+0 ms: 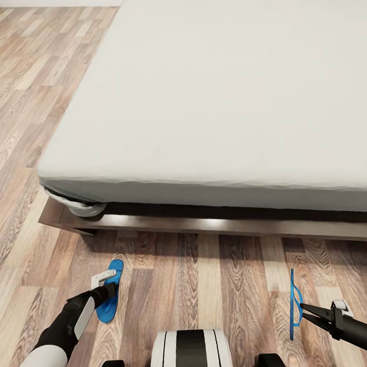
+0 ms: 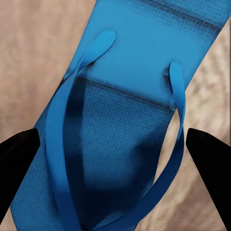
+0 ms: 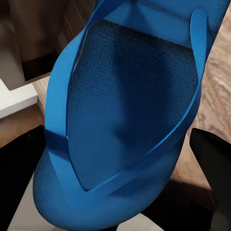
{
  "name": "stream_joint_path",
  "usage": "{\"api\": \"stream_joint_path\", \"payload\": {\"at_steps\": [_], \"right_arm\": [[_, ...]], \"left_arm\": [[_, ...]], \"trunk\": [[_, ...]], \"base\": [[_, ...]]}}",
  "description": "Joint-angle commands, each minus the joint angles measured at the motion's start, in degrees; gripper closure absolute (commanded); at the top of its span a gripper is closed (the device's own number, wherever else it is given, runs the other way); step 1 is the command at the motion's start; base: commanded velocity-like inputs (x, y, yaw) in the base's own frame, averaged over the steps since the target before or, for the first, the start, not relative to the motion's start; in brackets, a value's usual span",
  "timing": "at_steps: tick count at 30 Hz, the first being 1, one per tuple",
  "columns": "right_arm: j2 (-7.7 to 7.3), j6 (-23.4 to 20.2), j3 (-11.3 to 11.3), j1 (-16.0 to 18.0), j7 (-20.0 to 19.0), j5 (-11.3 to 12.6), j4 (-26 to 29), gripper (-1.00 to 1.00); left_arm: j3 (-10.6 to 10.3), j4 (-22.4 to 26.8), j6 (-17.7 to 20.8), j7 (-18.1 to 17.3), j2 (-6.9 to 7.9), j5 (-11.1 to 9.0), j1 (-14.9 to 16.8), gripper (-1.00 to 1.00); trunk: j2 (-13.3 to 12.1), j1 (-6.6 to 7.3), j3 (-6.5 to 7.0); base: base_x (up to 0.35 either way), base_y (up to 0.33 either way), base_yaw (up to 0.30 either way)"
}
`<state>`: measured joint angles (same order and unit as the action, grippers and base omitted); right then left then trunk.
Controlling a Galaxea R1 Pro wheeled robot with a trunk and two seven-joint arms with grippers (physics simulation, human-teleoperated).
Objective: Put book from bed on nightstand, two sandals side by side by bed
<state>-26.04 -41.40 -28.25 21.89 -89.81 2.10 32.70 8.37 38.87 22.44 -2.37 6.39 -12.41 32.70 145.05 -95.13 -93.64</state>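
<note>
One blue sandal [image 1: 115,270] is held up off the wood floor in front of the bed's [image 1: 228,107] corner. My left gripper [image 1: 109,291] holds it by the straps. The other sandal [image 1: 291,299] hangs on edge to the right, off the floor, a short way out from the bed frame [image 1: 217,224]. My right gripper [image 1: 302,307] is shut on its thong strap, and in the right wrist view this sandal's top [image 3: 130,106] faces the camera. The book and the nightstand are out of view.
The bed's dark wooden platform juts out past the mattress along the floor ahead. Wood-plank floor runs between the two sandals and up the bed's left side. My own base [image 1: 191,354] sits at the near edge.
</note>
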Motion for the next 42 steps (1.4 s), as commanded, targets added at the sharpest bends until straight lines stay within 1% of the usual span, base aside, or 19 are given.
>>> {"api": "stream_joint_path", "payload": {"at_steps": [1, 3, 7, 18, 23, 38, 40, 42], "right_arm": [[0.01, -0.6, 0.0, 0.0, -0.2, 0.0, 0.0, 1.0], [0.0, -0.6, 0.0, 0.0, -0.2, 0.0, 0.0, 1.0], [-0.03, -0.6, 0.0, 0.0, -0.2, 0.0, 0.0, 1.0], [-0.06, -0.6, 0.0, 0.0, -0.2, 0.0, 0.0, 1.0], [-0.06, -0.6, 0.0, 0.0, -0.2, 0.0, 0.0, 1.0], [-0.06, -0.7, 0.0, 0.0, -0.2, 0.0, 0.0, 1.0], [-0.06, -0.7, 0.0, 0.0, -0.2, 0.0, 0.0, 1.0], [-0.06, -0.6, 0.0, 0.0, -0.2, 0.0, 0.0, 1.0]], "left_arm": [[0.4, -3.6, 0.5, 0.1, -0.02, 0.8, 1.0, 1.0], [0.4, -3.6, 0.6, 0.1, 0.0, 0.8, 1.0, 1.0], [0.4, -3.6, 0.6, 0.1, 0.02, 0.8, 0.9, 1.0], [0.5, -3.6, 0.6, 0.2, 0.03, 0.9, 0.9, 1.0], [0.4, -3.6, 0.7, 0.1, 0.03, 0.9, 1.0, 1.0], [0.5, -3.6, 0.6, 0.2, 0.03, 1.0, 0.9, 1.0], [0.5, -3.6, 0.7, 0.2, 0.03, 1.0, 0.9, 1.0], [0.5, -3.6, 0.6, 0.2, 0.03, 0.9, 0.9, 1.0]], "trunk": [[0.0, -0.03, -0.03], [0.0, -0.03, -0.03], [-0.1, 0.07, 0.86], [-0.1, 0.07, 0.86], [-0.1, 0.2, 1.97], [-0.1, 0.2, 1.97], [-0.1, 0.15, 1.52], [-0.1, 0.15, 1.52]], "base": [[0.0, 0.0, 0.0], [0.0, 0.0, 0.0], [0.0, 0.0, 0.0], [0.0, 0.0, 0.0], [0.0, 0.0, 0.0], [0.0, 0.0, 0.0], [0.0, 0.0, 0.0], [0.0, 0.0, 0.0]]}}
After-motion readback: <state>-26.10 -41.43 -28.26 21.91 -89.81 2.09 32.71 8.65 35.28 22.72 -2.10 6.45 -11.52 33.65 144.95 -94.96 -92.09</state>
